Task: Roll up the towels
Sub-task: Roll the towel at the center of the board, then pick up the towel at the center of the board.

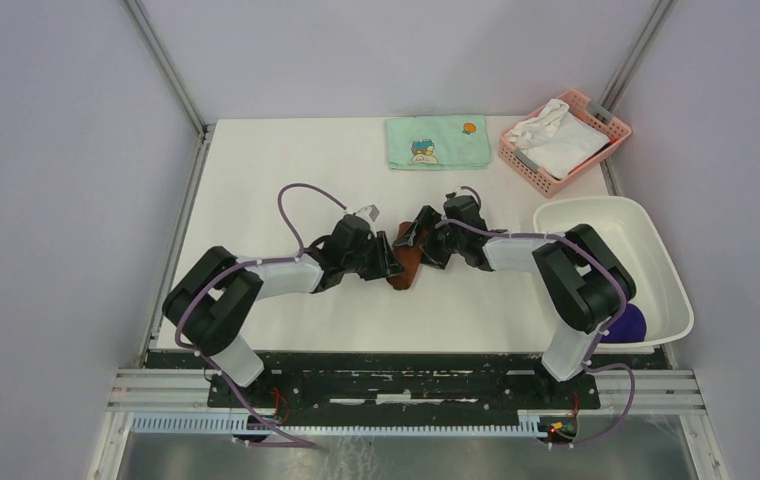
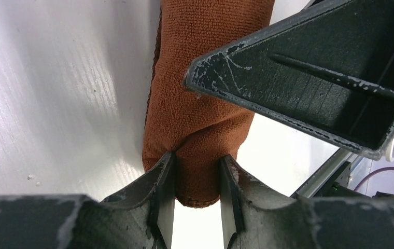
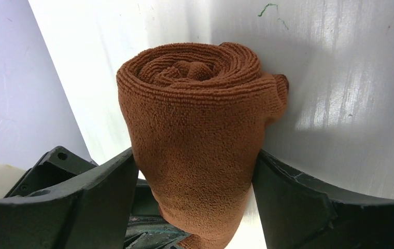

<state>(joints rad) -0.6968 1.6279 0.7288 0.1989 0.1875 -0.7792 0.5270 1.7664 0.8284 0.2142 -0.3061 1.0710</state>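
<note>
Rust-brown towel [image 1: 407, 268] rolled into a tight cylinder in the middle of the table [image 1: 286, 160], between both pincers.
Its terry layers show as a spiral at one end. The long axis runs from the near edge toward the far edge, leaning slightly right. The left pincer [image 2: 197, 161] is clenched on one end of the roll. The right pincer [image 3: 195, 161] straddles the roll with jaws wide; whether it presses cannot be told.
</note>
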